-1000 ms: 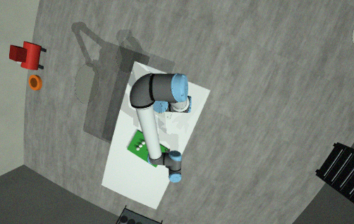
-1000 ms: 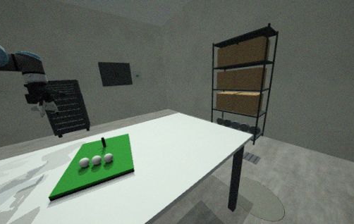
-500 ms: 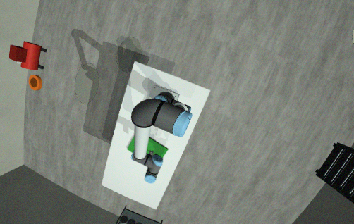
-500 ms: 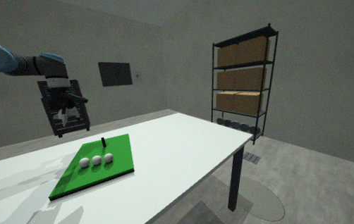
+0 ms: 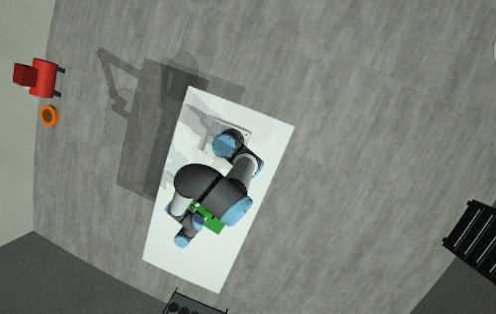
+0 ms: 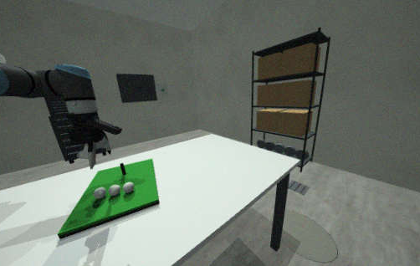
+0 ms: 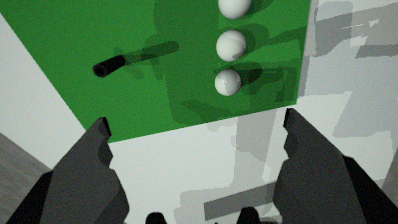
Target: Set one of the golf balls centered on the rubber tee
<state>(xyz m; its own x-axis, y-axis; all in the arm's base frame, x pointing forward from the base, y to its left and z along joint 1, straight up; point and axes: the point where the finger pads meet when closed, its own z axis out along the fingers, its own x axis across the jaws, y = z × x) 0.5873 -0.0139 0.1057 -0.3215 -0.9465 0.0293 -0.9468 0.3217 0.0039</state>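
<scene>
Three white golf balls stand in a row on the green mat point(image 5: 216, 226) point(image 6: 145, 194) point(image 7: 50, 30): one ball point(image 6: 99, 192), a middle ball point(image 6: 115, 190) point(image 7: 231, 45) and another ball point(image 6: 129, 187). In the wrist view the row's nearest ball point(image 7: 228, 82) lies ahead of the fingers, and the farthest ball point(image 7: 235, 6) is cut by the top edge. The black rubber tee point(image 6: 123, 169) point(image 7: 110, 65) stands upright on the mat, with no ball on it. My gripper point(image 6: 100, 158) point(image 7: 197, 114) is open and empty, above the mat's level, short of the balls and the tee. The top view hides the fingers.
The white table point(image 5: 187, 262) point(image 6: 233, 167) carries the mat. The arm point(image 5: 211, 188) reaches over the table and covers part of the mat in the top view. A shelf rack with boxes point(image 6: 288, 94) stands beyond the table. A dark panel point(image 6: 137, 88) hangs on the wall.
</scene>
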